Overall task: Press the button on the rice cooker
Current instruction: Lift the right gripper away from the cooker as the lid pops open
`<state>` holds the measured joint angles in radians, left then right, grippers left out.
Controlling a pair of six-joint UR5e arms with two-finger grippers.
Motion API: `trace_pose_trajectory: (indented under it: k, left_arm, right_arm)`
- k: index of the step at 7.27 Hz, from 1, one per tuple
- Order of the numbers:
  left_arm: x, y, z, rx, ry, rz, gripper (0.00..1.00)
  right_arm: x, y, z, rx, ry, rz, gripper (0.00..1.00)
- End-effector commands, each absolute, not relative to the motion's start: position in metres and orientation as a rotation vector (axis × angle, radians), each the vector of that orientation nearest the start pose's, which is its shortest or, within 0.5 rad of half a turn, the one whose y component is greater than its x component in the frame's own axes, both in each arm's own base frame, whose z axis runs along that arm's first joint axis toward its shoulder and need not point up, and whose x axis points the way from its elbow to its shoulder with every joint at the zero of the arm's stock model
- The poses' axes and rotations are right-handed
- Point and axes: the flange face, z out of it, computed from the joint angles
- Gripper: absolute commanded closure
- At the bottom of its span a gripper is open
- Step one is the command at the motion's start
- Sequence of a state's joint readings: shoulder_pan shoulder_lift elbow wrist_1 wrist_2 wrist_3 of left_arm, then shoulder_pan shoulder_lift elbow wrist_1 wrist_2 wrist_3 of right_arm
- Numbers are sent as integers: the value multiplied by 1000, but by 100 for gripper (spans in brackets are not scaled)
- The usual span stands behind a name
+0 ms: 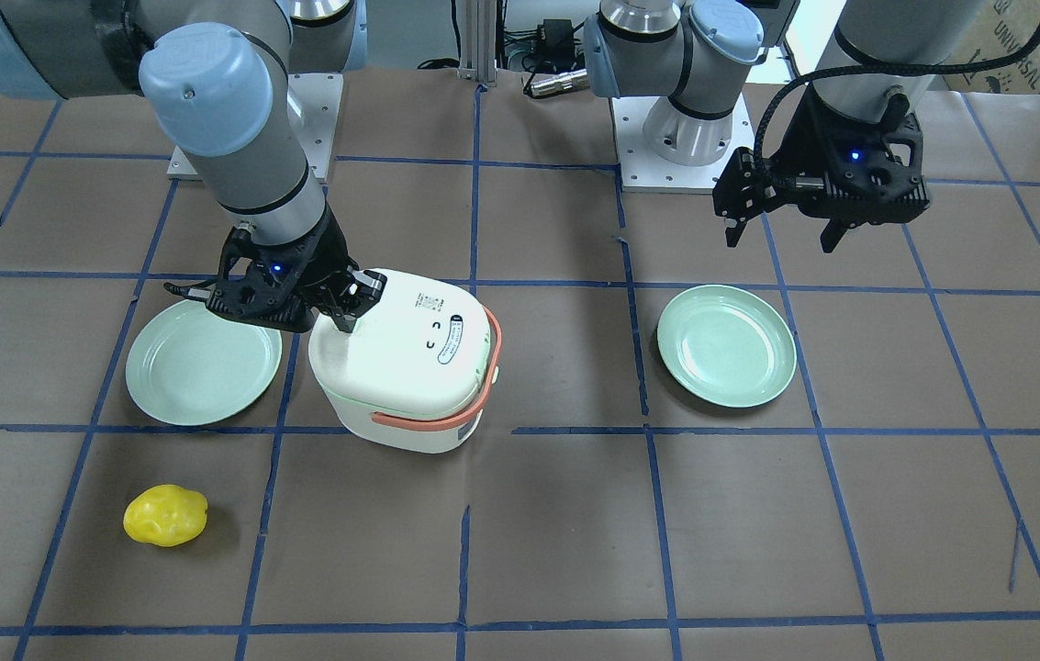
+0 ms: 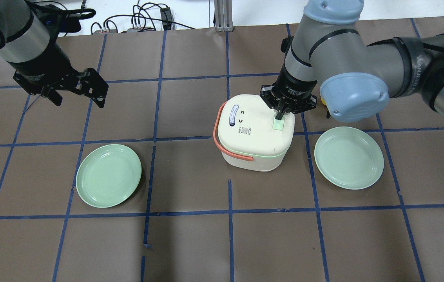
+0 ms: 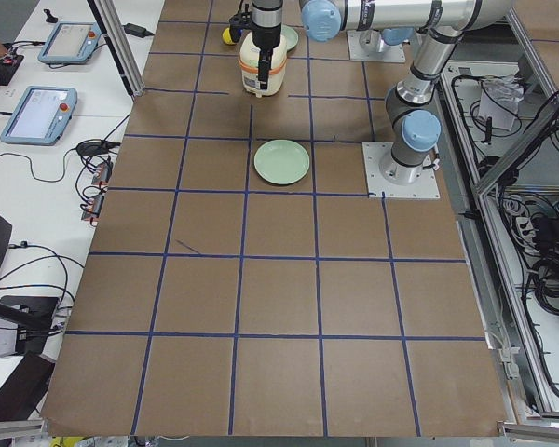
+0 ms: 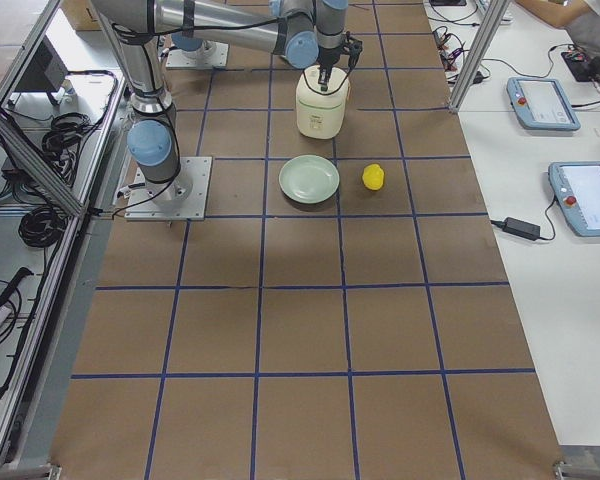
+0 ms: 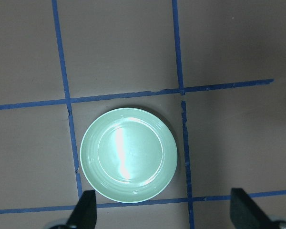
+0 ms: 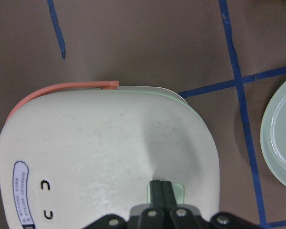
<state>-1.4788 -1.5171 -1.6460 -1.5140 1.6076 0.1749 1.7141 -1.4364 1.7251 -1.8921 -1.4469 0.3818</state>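
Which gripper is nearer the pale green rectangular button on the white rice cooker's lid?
Right. The right gripper, jaws shut, rests its tip on the pale green rectangular button; the left gripper hovers open far aside, by a round green plate.
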Motion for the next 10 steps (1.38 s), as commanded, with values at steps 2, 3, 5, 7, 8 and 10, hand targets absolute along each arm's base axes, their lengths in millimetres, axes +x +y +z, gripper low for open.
trace_pose_trajectory:
  k: [2,3,5,7,8,10]
  left_arm:
    - [-86,-482,483,127,3097,-47,0]
    - [-86,-482,483,127,3097,-47,0]
    - [-86,-482,483,127,3097,-47,0]
    - [-86,-482,483,127,3097,-47,0]
    - [-86,-482,483,127,3097,-47,0]
    - [-86,-482,483,127,3097,-47,0]
  right_arm:
    - [214,-521,423,327,3009,11,88]
    - [207,-524,444,267,3033,38,88]
    - [191,-527,476,166,3114,54,86]
    - [147,-529,496,89,3113,26,78]
    - [131,-525,501,46,3115,48,67]
    - [133,-508,521,10,3116,-9,8]
